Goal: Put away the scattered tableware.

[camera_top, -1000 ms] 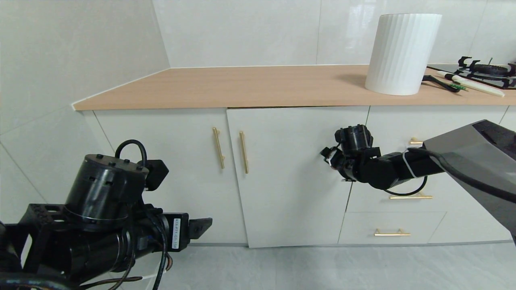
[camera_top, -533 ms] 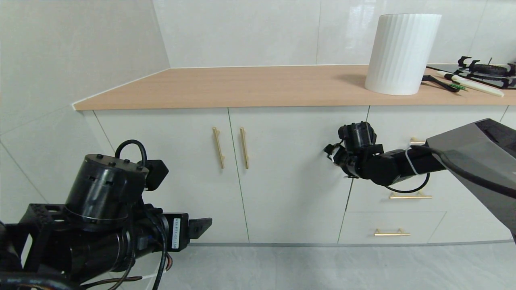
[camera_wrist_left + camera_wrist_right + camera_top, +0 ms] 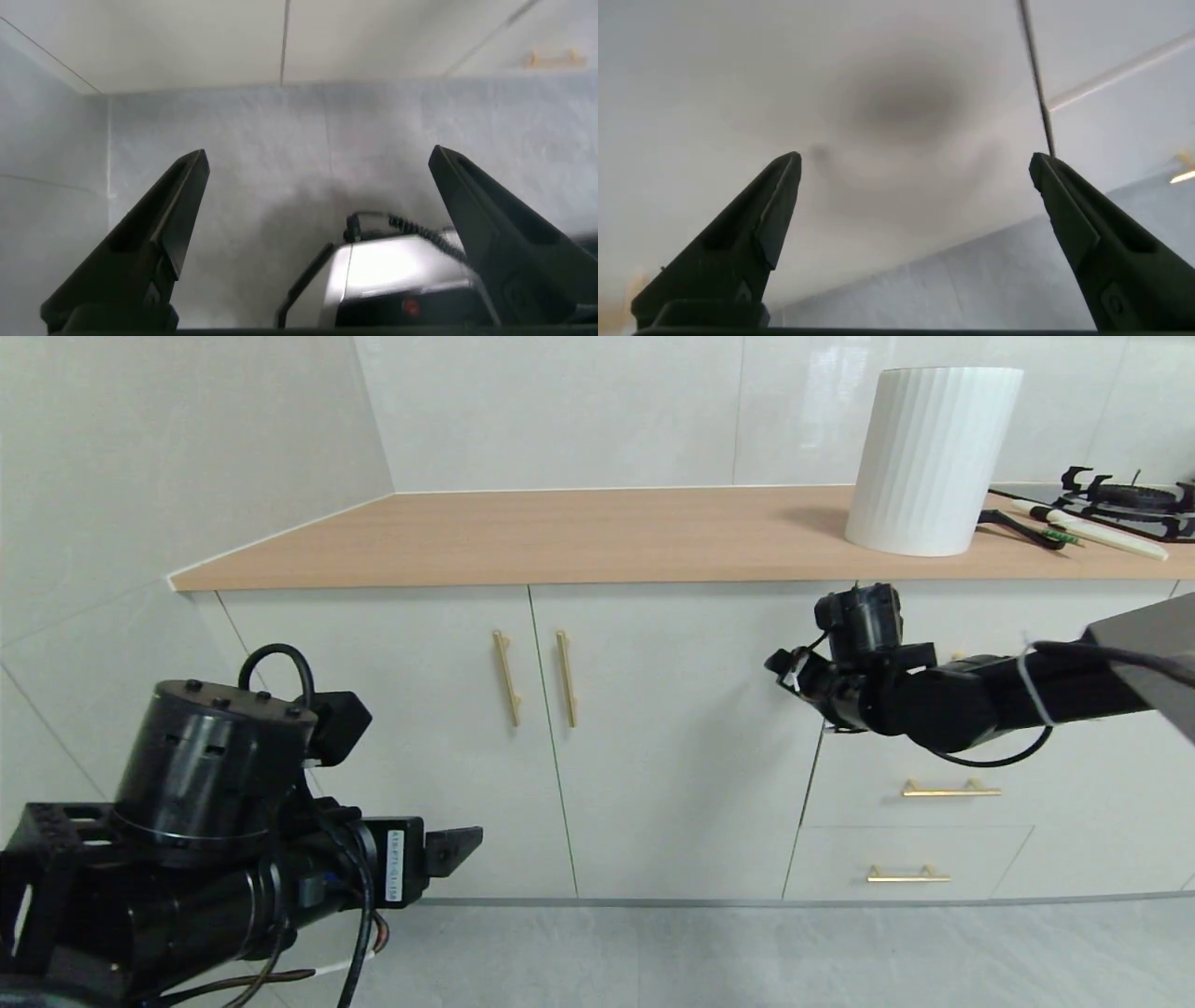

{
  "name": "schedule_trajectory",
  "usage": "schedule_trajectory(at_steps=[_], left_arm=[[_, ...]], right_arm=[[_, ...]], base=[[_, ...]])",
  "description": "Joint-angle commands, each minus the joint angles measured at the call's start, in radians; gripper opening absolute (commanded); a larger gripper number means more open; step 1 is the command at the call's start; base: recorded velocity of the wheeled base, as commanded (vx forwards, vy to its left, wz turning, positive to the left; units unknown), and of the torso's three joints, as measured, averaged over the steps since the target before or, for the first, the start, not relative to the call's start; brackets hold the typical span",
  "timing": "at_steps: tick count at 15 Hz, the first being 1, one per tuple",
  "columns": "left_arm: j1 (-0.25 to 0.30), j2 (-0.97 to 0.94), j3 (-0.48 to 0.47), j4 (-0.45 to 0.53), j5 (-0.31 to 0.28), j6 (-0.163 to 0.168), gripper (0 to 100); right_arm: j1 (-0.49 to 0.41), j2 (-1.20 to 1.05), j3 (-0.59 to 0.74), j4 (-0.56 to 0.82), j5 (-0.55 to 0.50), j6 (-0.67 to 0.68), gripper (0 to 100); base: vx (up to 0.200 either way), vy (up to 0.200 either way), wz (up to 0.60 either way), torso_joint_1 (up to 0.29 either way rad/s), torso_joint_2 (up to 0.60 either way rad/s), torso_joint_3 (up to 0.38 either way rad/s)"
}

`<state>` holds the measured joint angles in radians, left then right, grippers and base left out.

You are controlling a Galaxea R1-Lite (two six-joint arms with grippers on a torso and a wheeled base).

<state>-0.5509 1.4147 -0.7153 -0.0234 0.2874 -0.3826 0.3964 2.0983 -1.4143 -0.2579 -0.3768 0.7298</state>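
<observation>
Cylinder (image 3: 929, 462), ribbed white, stands on smooth wooden countertop (image 3: 560, 537)

countertop (image 3: 579, 537): wood-grain look, smooth, matt
cabinet doors (image 3: 672, 747): off-white, smooth, low sheen
door handles (image 3: 565, 683): brass-coloured metal, a little shiny
wall tiles (image 3: 560, 411): pale, smooth, glossy, with soft reflections
ribbed container (image 3: 929, 462): white, matt, fine vertical ribs; material not clear
floor (image 3: 747, 957): grey, stone-like, matt
left gripper (image 3: 318, 159): black, matt, plastic-like
right gripper (image 3: 913, 160): black, matt, plastic-like
</observation>
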Motion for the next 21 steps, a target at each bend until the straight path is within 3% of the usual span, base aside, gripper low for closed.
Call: schedule_trajectory(at_steps=[1,5,7,8,12,14,17,20,21], left_arm=[[0.005,-0.082,-0.004,0.013,0.007,0.004,100],[0.006,-0.333,0.020,0.115,0.105,0.014,100],[0.022,-0.457,0.059,0.166,0.111,0.014,100],[0.063,-0.605,0.093,0.254,0.113,0.016,100],[0.181,-0.902,0.108,0.528,0.108,0.017,100],[0.235,-1.016,0.131,0.586,0.108,0.017,100],[0.338,-1.171,0.217,0.616,0.107,0.063,100],[0.419,-1.297,0.304,0.616,0.107,0.154,100],[0.419,-1.297,0.304,0.616,0.107,0.154,100]], right_arm=[[-0.013,-0.394,0.239,0.003,-0.008,-0.119,100],[-0.042,-1.011,0.686,0.002,-0.008,-0.454,100],[-0.116,-1.186,0.767,0.006,0.003,-0.546,100],[-0.162,-1.347,0.827,0.019,0.007,-0.607,100],[-0.246,-1.660,1.020,0.127,0.003,-0.710,100],[-0.295,-1.788,1.104,0.129,0.001,-0.737,100],[-0.333,-1.989,1.195,0.160,0.003,-0.836,100],[-0.378,-2.051,1.247,0.154,-0.031,-0.842,100],[-0.378,-2.051,1.247,0.154,-0.031,-0.842,100]], base=[[0.000,0.000,0.00,0.000,0.00,0.000],[0.000,0.000,0.00,0.000,0.00,0.000],[0.000,0.000,0.00,0.000,0.00,0.000],[0.000,0.000,0.00,0.000,0.00,0.000],[0.000,0.000,0.00,0.000,0.00,0.000],[0.000,0.000,0.00,0.000,0.00,0.000],[0.000,0.000,0.00,0.000,0.00,0.000],[0.000,0.000,0.00,0.000,0.00,0.000],[0.000,0.000,0.00,0.000,0.00,0.000]])
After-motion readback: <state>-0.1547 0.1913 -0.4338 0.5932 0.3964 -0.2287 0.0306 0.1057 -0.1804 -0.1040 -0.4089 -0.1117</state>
